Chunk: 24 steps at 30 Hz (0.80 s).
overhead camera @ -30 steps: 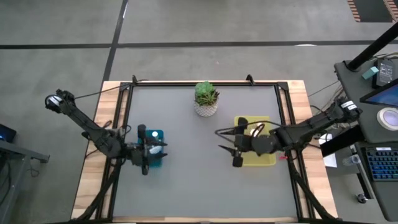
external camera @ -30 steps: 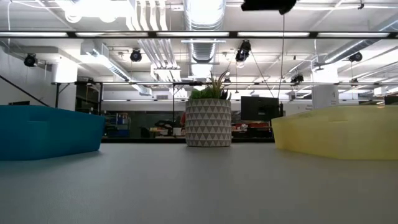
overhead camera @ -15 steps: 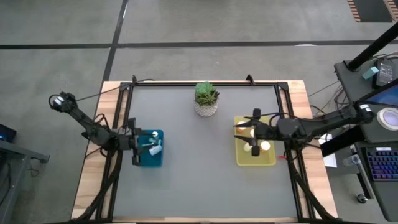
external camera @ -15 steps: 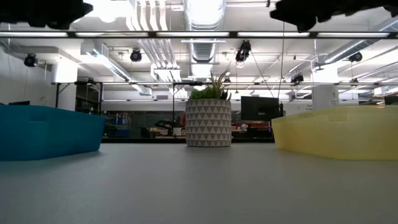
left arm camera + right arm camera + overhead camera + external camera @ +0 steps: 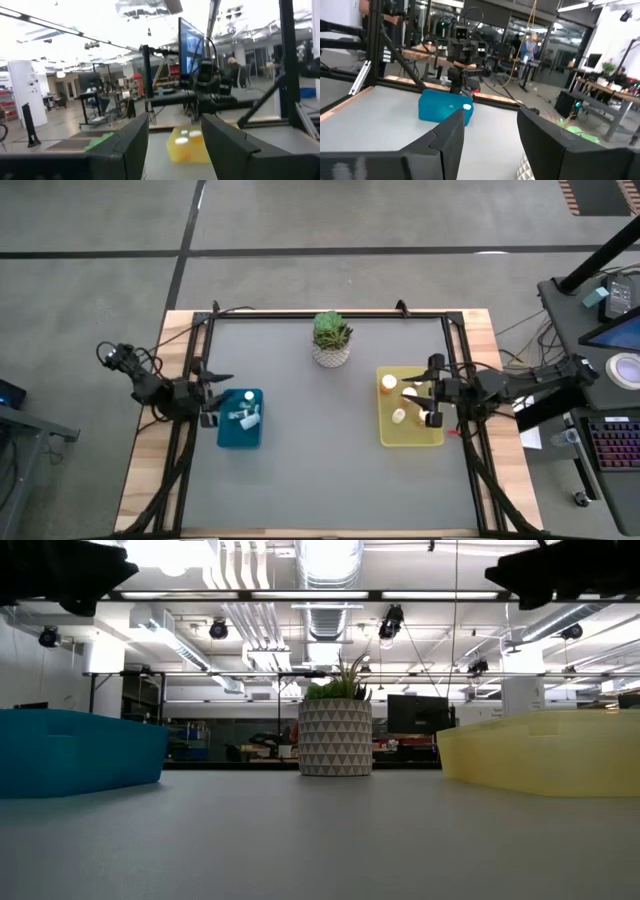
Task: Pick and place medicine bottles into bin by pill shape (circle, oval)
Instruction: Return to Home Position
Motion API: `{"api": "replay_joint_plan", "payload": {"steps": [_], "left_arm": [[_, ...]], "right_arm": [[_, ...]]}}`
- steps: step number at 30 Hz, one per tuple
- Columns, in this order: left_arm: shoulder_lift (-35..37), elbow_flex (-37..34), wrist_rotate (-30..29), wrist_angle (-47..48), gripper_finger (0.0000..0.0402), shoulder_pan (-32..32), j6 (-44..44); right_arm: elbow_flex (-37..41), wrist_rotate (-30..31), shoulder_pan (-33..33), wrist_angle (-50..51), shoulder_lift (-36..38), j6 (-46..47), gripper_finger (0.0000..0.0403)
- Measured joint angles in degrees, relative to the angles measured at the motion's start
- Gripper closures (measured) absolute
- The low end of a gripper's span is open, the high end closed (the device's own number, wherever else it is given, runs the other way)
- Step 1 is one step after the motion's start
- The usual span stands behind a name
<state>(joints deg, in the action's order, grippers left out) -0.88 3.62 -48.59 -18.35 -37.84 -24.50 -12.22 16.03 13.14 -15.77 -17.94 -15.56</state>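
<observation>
No writing can be read anywhere; the labels on the bottles are too small to make out.

The left gripper hangs at the outer edge of the blue bin, with its fingers well apart and nothing between them; they touch nothing. The right gripper hangs over the outer edge of the yellow bin; its fingers are likewise spread wide and hold nothing.

From above, two pale bottles lie in the blue bin and four show in the yellow bin, one of them with an orange top; how many more sit below the walls cannot be told. The grey table carries the two bins well apart, with the plant pot between them and nearer the far edge.

In the low view the blue bin, the pot and the yellow bin stand in a row; both bins are cut off by the picture's sides, and their walls hide whatever is inside. Of the arms only dark, shapeless masses show along the top.

The left wrist view looks between its fingers at the yellow bin, blurred, with two white caps just showing; the right wrist view sees the blue bin with one white cap at its rim and the left arm behind it.
</observation>
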Motion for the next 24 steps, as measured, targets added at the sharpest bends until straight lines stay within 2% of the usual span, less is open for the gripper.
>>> {"api": "replay_joint_plan", "payload": {"steps": [9, 17, 21, 24], "left_arm": [[-2.36, -3.13, -1.18, -0.96, 0.0233, 0.0, 4.82], [-4.07, -3.17, -1.9, 0.62, 0.0265, -0.02, 6.98], [-4.4, -3.2, -7.18, 0.42, 0.0289, 0.0, 5.98], [-4.27, -3.23, -11.15, 0.33, 0.0303, 0.02, 5.98]], "right_arm": [[8.48, -0.95, -2.68, -2.39, 10.57, -3.83, 0.0234], [11.49, -2.05, -5.38, -1.88, 16.79, -7.98, 0.0281], [11.49, -4.04, -6.31, -2.03, 17.08, -7.53, 0.0306], [11.49, -4.0, -6.44, -1.94, 17.03, -3.25, 0.032]]}}
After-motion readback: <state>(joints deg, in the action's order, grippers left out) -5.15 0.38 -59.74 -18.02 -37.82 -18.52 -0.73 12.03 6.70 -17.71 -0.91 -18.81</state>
